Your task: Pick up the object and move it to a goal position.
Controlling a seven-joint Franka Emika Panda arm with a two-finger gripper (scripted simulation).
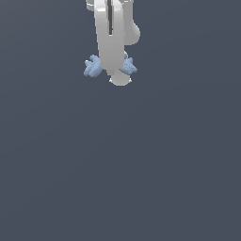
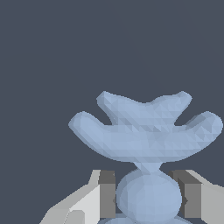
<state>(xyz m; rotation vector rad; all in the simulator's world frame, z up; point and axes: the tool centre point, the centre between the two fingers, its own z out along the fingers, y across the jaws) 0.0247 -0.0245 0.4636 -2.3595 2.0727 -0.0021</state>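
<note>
The object (image 1: 92,67) is a small pale blue piece; its ribbed flanges stick out on both sides of my white gripper (image 1: 119,79) near the top of the exterior view. The arm hides its middle there. In the wrist view the object (image 2: 146,131) shows a curved flange ahead of the fingers, and its round centre knob sits between my two dark pads (image 2: 107,194). My gripper (image 2: 148,197) is shut on the knob, with both pads against its sides.
The flat dark grey surface (image 1: 122,169) fills the scene in both views. No other object, container or edge shows.
</note>
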